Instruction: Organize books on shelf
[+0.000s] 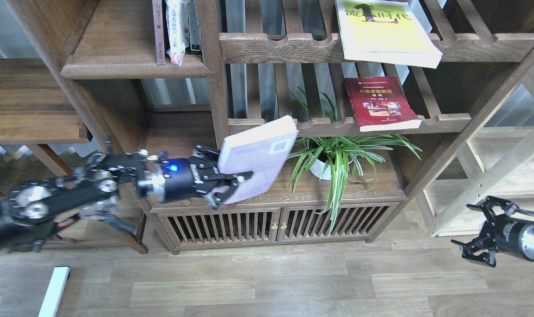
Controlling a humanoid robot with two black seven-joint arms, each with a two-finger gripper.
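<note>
My left gripper (222,187) is shut on the pale lavender book (255,158) and holds it tilted in front of the middle post, below the solid dark-brown shelf (134,68) at upper left. That shelf holds three upright books at its right end. The yellow-green book (388,31) lies on the top slatted rack. The red book (381,103) lies on the lower slatted rack. My right gripper (480,233) is open and empty, low at the far right over the floor.
A potted spider plant (333,154) stands on the low cabinet (275,220) just right of the held book. A pale light-wood unit (491,176) is at the right. A dark side table (29,110) is at the left.
</note>
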